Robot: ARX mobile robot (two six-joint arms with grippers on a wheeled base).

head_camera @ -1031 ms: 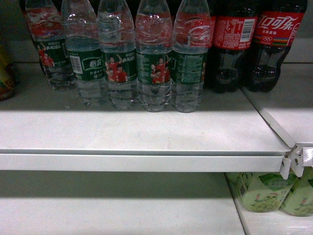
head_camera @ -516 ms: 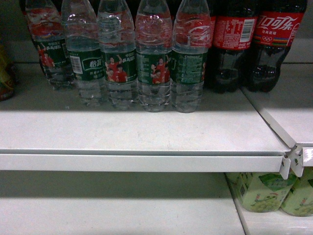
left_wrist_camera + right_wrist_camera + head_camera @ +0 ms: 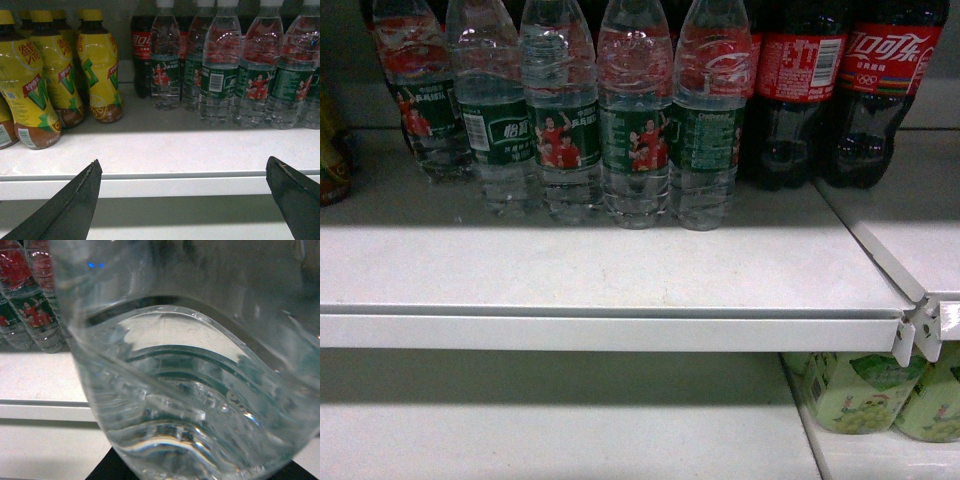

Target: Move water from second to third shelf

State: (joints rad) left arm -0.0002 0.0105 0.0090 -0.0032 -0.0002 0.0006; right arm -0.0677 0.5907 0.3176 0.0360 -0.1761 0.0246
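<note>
I see a white shelf (image 3: 620, 270) running across the head view, with a lower shelf (image 3: 550, 440) beneath it. On the upper one, toward the far side, stands a row of water bottles (image 3: 635, 120) with green labels, touching side by side. Right of them are dark cola bottles (image 3: 840, 90) with red labels. At the lower right, under the next shelf section, sit pale green bottles (image 3: 855, 390).

From my left wrist camera, yellow bottles (image 3: 60, 75) stand on the left of the same shelf, a little apart from the water row. The left gripper (image 3: 185, 200) has its two dark fingers (image 3: 75, 200) spread wide, with nothing between them, near the shelf's front edge.

My right wrist camera is almost filled by one water bottle (image 3: 190, 390), clear and ribbed, tilted, pressed close to the lens, with the shelf edge and other water bottles behind it at the left. Only a dark sliver of the right gripper (image 3: 115, 471) shows below the bottle, but it is clamped on it.
</note>
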